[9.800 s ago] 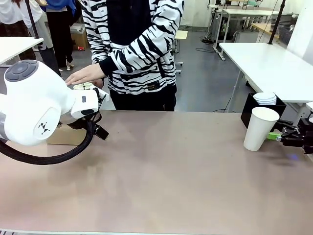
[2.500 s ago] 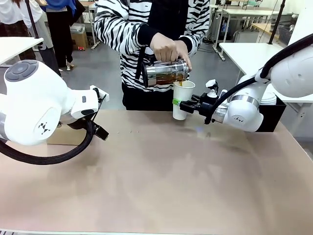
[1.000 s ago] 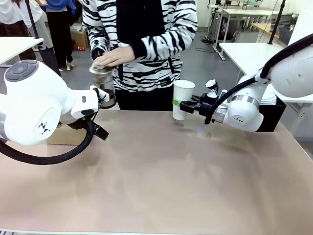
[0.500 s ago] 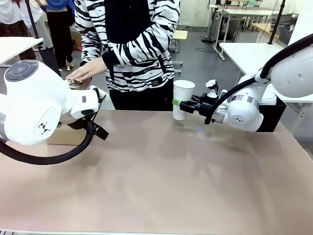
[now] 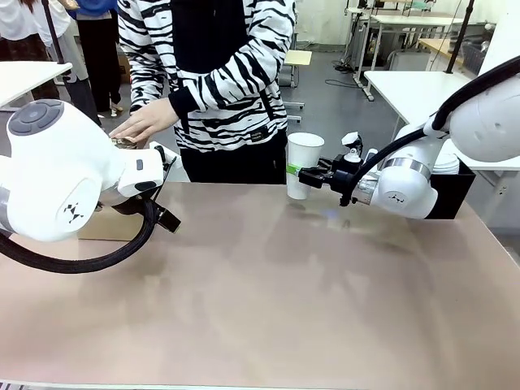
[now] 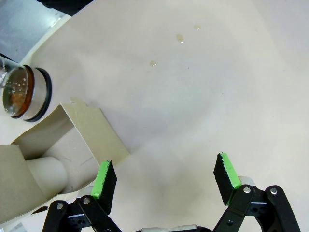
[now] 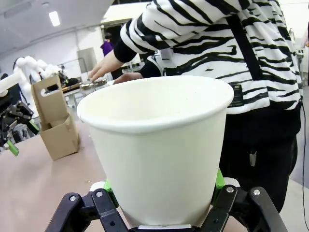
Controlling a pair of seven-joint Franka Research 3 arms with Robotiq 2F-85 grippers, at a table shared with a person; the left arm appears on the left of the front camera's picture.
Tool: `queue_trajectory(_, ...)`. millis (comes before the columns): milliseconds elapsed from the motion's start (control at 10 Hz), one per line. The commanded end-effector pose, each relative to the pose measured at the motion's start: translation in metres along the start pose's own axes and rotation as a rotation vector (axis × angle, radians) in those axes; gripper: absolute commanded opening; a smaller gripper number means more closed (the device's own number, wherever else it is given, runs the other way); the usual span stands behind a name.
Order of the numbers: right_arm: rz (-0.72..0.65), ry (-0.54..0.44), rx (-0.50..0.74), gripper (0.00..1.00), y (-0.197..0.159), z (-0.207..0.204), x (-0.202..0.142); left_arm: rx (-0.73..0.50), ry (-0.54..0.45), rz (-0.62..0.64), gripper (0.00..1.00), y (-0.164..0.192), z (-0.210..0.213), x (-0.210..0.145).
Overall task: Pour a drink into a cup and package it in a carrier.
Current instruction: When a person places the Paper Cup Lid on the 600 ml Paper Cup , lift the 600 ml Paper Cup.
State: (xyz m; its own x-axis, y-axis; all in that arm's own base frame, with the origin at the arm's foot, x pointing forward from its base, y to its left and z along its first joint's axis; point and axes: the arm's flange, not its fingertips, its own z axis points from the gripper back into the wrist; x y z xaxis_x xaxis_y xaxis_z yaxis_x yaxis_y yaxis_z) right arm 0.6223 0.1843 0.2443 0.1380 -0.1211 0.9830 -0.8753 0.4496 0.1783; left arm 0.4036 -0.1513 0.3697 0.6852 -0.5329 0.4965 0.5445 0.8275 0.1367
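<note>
Your right pincer (image 5: 296,172) is clamped on the plain cup (image 5: 305,150) near the far edge of the counter (image 5: 260,284); left pincer (image 6: 164,176) is apart.

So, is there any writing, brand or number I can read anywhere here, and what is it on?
No text here can be read.
Dark patch on the person's striped top: print too small to read.
Small dark mark on the left arm: a symbol, no letters.
The cup and the carrier: plain, no print.
</note>
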Motion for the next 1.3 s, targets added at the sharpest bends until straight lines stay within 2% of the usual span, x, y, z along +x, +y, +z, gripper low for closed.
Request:
queue_trajectory(0,-0.003,0.001,-0.001,0.8,0.0005,-0.0012,0.0017,-0.002,-0.002,0.0,1.0,-0.0003,0.0006,0.0002)
queue_trajectory(1200,-0.003,0.001,-0.001,0.8,0.0005,-0.0012,0.0017,-0.002,-0.002,0.0,1.0,-0.0003,0.0006,0.0002)
